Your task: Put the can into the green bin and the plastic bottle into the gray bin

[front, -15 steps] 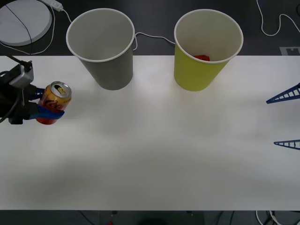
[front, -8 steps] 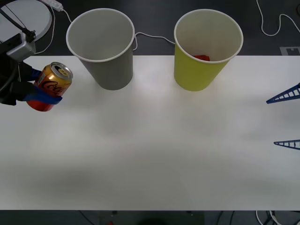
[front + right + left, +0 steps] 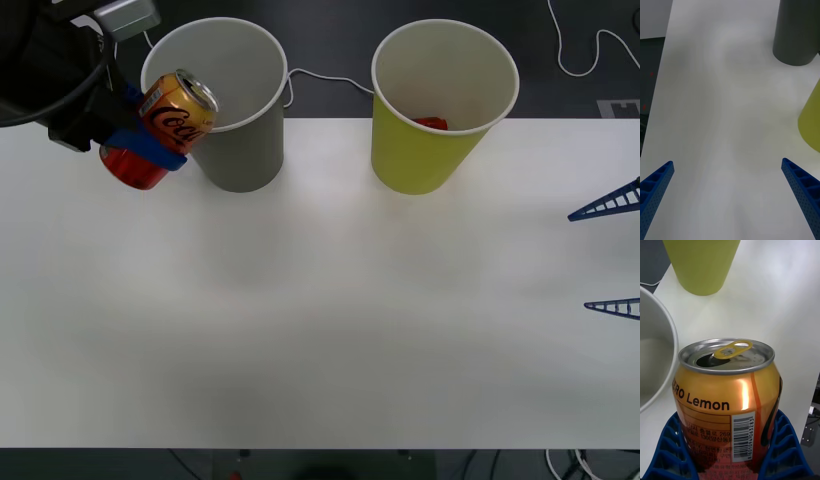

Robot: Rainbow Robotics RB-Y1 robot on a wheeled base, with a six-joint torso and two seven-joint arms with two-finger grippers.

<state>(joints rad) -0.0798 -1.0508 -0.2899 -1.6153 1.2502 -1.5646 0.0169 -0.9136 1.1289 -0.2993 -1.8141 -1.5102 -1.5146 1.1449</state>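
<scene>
Looking down from the front view, we find the left tool [image 3: 140, 150] raised above the desk [image 3: 320, 300], its blue fingers [image 3: 150, 148] clamped around the can [image 3: 160, 128]. The can tilts, gold top and pull tab leaning toward the gray bin [image 3: 215, 100]; its upper edge overlaps the bin's white rim at the near left side. We cannot tell whether can and rim actually touch. The can sits off the desk, its red lower part showing below the fingers.

From the left wrist view, we note the can [image 3: 728, 401] seated between the two ribbed fingers [image 3: 672, 450], which press its lower sides; the tab opening is already punched. The gray bin's pale inside [image 3: 655, 363] lies just beside the can, and the green bin [image 3: 702, 264] stands farther off.

The green bin [image 3: 440, 100] stands upright on the desk, well apart from the gray one, with something red inside it [image 3: 432, 123].

The right tool [image 3: 610, 255] waits at the desk's right edge, fingers spread wide and holding nothing. In the right wrist view its fingers [image 3: 801, 187] frame bare desk, with both bins beyond.
</scene>
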